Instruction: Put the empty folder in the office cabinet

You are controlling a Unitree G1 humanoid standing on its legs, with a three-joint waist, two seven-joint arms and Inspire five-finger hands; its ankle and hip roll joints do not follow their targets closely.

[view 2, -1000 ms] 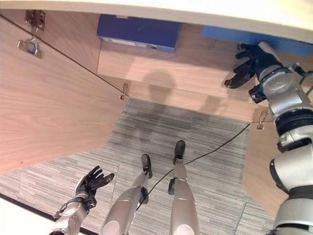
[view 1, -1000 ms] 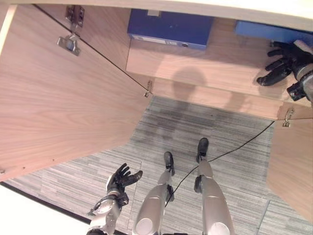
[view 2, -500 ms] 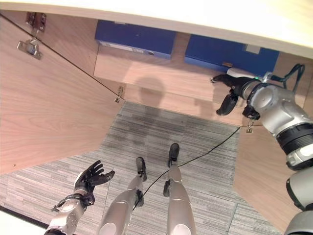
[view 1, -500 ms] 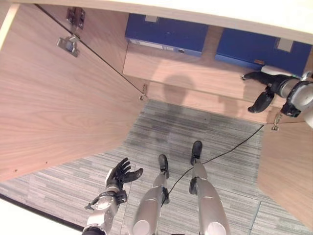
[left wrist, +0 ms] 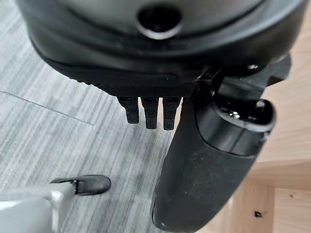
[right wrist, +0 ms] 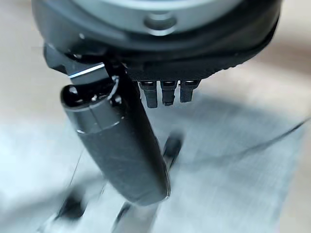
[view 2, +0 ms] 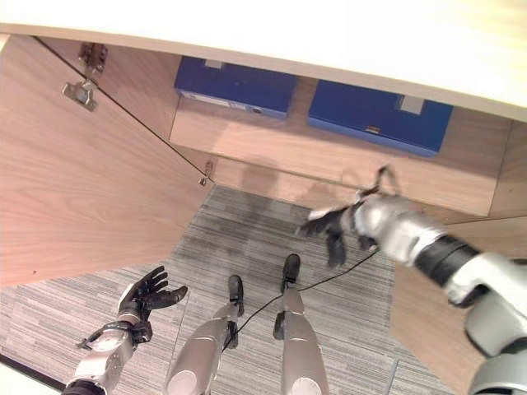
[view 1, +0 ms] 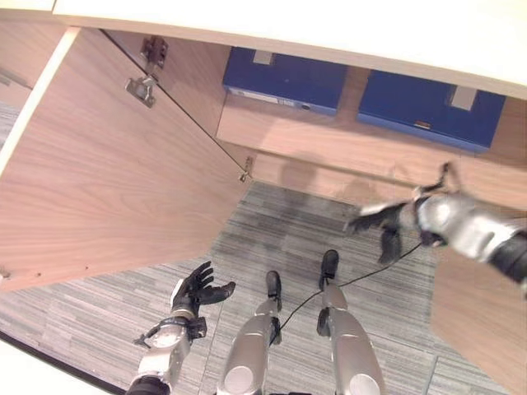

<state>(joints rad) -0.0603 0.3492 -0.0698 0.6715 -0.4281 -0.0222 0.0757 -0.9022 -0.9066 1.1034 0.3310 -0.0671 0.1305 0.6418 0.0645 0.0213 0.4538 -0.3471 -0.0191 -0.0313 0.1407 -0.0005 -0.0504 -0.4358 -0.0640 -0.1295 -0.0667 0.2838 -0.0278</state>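
Folder (view 1: 430, 110) shelved beyond right hand (view 1: 380, 225).

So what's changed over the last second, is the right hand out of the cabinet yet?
Yes. The right hand, which rested by the right-hand blue folder on the wooden cabinet shelf, has pulled back out over the grey striped carpet, fingers open and holding nothing. Both that folder and the left-hand blue folder lie on the shelf. The left hand stays open, low by the open cabinet door.

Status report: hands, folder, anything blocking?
Both hands open and empty: right hand outside cabinet, left hand low. Two blue folders lie on cabinet shelf. Nothing blocking.
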